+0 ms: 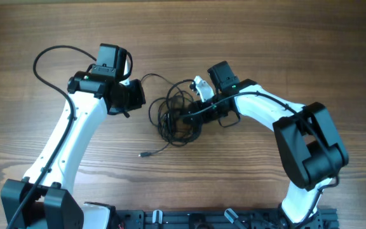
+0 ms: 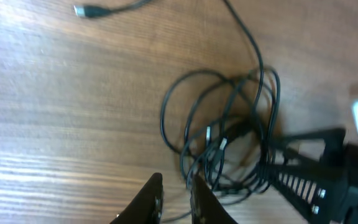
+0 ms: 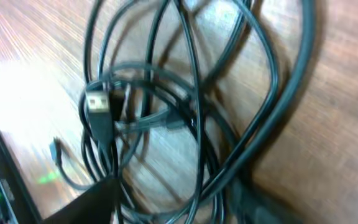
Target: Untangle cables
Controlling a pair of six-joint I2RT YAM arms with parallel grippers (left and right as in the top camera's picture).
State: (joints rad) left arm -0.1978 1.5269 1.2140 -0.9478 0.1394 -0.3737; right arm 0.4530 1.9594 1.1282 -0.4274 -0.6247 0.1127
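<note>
The cables (image 1: 173, 117) were found in one tangled heap of overlapping loops at the middle of the table (image 1: 265, 38), between the two arms. One loose strand was led out to the near left and ended in a small plug (image 1: 143, 154), which lay apart from the heap. Another strand was drawn off to the far left, toward the left arm (image 1: 75, 127). A flat metal-ended plug (image 3: 98, 102) was seen inside the knot, with several loops crossed under it.

The wires were judged to be very light, limp and thin, with enough spring to be kept in coils. It was expected that the whole heap would be dragged along if a single strand were pulled, and that so thin and smooth a wire might slip through a loose pinch. The stiffer plug ends, or the strand just behind them, were judged the best places to be gripped. The free plug at the near left was thought the easiest to reach.

The left jaws were seen just left of the heap and almost closed, with only a narrow gap left between the fingers (image 2: 151, 202). Whether a strand was pinched there could not be told. The right jaws, at the end of the right arm (image 1: 265, 108), were pushed into the right side of the heap. They were more than half open.
</note>
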